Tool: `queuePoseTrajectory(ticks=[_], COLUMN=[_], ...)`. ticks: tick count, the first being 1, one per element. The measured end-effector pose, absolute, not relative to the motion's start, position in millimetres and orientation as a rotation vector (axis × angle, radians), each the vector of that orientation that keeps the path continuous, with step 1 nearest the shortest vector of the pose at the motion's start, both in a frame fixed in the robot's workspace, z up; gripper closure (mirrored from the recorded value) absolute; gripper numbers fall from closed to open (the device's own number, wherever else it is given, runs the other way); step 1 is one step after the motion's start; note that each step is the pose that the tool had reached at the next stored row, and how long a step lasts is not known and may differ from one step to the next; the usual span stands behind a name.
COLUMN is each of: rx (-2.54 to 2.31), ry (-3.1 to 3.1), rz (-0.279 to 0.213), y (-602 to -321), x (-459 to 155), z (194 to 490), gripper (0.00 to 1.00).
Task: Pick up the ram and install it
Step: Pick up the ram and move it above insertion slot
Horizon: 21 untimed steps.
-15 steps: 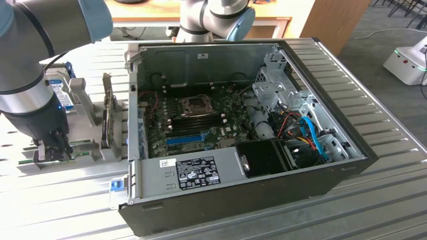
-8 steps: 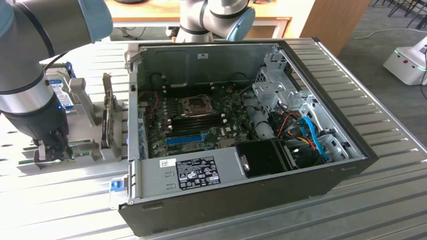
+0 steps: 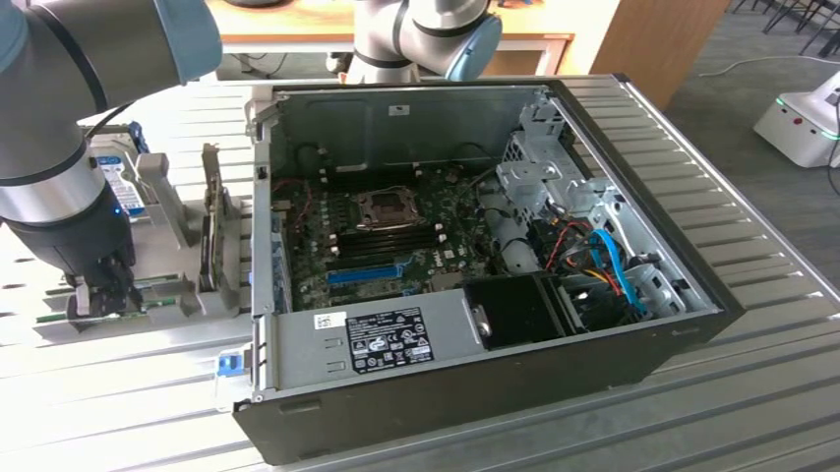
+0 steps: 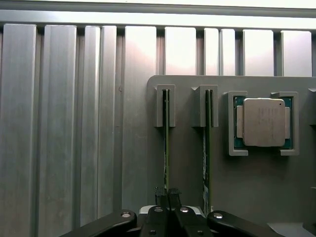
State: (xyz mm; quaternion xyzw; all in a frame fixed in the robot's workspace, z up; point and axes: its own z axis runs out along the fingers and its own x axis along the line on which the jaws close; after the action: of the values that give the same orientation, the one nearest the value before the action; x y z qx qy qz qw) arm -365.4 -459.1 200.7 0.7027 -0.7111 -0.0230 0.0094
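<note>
Tool (image 4: pixel 167 194): closed to a narrow pinch on the ram (image 4: pixel 166 143), which stands on edge in its tabletop holder (image 4: pixel 187 165), not yet lifted. Second stick (image 4: pixel 207 148): alongside. Computer case (image 3: pixel 591 366), exterior view's right: memory slots (image 3: pixel 393 239) apparently unfilled; installation outstanding.

Silver-grey all across the desk (image 3: pixel 761 413), ribbed in long parallel stripes. The arm (image 3: pixel 59 147) showed brushed silver with pale blue caps, and the end effector (image 4: pixel 167 195) was matte black. The ram (image 4: pixel 166 143) read as a thin line of green in its pale grey holder (image 4: pixel 187 173). The second stick (image 4: pixel 207 148) beside it was green too, with a pale label. The processor (image 4: pixel 264 122) wore a dull silver lid over a teal-green board. The computer case (image 3: pixel 525 393) was black outside and grey metal inside, with a blue slot (image 3: pixel 361 273), blue cables (image 3: pixel 615 261), red wires (image 3: pixel 573 231) and a white label (image 3: pixel 388 339) printed in black.
</note>
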Motion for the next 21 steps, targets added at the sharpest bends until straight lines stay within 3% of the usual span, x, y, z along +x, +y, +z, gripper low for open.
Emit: queuePoseTrajectory(ticks=[21], rx=[2.194], ry=[-2.221], rz=[-0.072], y=[-459.1], x=[-365.4], z=[230.8], gripper=[0.88])
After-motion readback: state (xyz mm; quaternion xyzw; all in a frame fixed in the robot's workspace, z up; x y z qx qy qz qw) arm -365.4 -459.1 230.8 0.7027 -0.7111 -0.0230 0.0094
